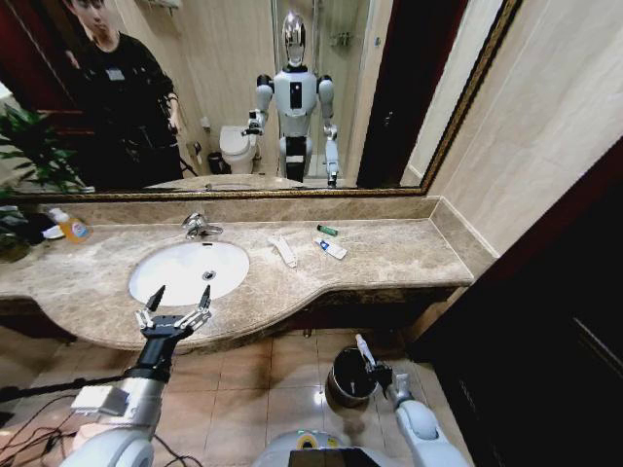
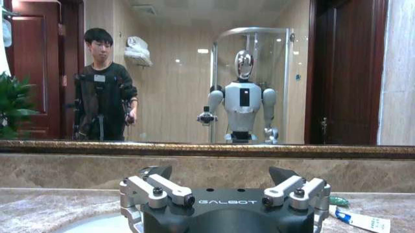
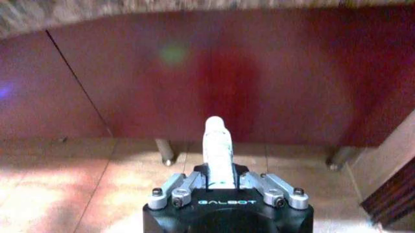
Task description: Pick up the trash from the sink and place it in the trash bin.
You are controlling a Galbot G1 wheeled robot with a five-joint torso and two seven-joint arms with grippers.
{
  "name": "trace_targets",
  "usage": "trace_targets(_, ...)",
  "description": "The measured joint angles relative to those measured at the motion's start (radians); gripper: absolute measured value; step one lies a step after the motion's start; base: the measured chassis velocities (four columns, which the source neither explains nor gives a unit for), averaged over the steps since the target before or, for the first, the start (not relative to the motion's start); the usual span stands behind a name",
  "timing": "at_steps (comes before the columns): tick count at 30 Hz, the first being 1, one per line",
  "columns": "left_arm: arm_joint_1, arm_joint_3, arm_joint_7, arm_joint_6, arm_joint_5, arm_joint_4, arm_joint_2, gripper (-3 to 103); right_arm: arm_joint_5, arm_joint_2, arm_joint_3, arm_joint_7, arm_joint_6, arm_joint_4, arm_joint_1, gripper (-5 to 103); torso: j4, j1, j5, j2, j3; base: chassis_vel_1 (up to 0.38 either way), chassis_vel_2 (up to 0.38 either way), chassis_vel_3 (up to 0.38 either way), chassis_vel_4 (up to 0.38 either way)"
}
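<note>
My right gripper (image 1: 376, 370) hangs low beside the counter, shut on a white tube (image 1: 362, 347) of trash that sticks up from its jaws (image 3: 217, 141). It is at the rim of the trash bin (image 1: 344, 377), a small dark cylinder on the floor tiles. My left gripper (image 1: 180, 298) is open with nothing in it, at the front edge of the white sink (image 1: 188, 270). On the marble right of the sink lie a white tube (image 1: 283, 250), a blue-and-white packet (image 1: 331, 248) and a tiny green piece (image 1: 327, 231). The left wrist view shows the packet (image 2: 364, 221) and green piece (image 2: 338, 200).
A chrome faucet (image 1: 200, 226) stands behind the basin and an orange-yellow bottle (image 1: 70, 227) sits at the counter's far left by a plant (image 1: 24, 146). A mirror backs the counter. A dark red cabinet front (image 3: 214, 73) runs under it, and a dark wall panel (image 1: 555, 321) stands at right.
</note>
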Motion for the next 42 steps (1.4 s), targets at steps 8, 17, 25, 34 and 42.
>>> trace_targets(8,0.000,0.000,0.000,0.000,0.000,0.000,0.000,100,-0.008,0.049,-0.003,0.088,0.047,-0.118,0.062,27,0.0001,0.000,0.0001,0.000,0.000,0.000,0.000,0.000,0.000)
trace_targets(17,0.000,0.000,0.000,0.000,0.000,0.000,0.000,100,-0.012,0.051,-0.008,0.083,0.060,-0.119,0.064,59,0.0001,0.000,0.0001,0.000,0.000,0.000,0.000,0.000,0.000)
trace_targets(25,0.000,0.000,0.000,0.000,0.000,0.000,0.000,100,-0.014,0.044,-0.009,0.081,0.066,-0.105,0.058,86,0.0001,0.000,0.0001,0.000,0.000,0.000,0.000,0.000,0.000)
trace_targets(34,0.000,0.000,0.000,0.000,0.000,0.000,0.000,100,-0.007,0.034,-0.010,0.077,0.066,-0.078,0.043,100,0.0000,0.000,0.0001,0.000,0.000,0.000,0.000,0.000,0.000)
trace_targets(42,0.000,0.000,0.000,0.000,0.000,0.000,0.000,100,-0.006,0.034,-0.010,0.077,0.066,-0.070,0.034,100,0.0000,0.000,0.0001,0.000,0.000,0.000,0.000,0.000,0.000)
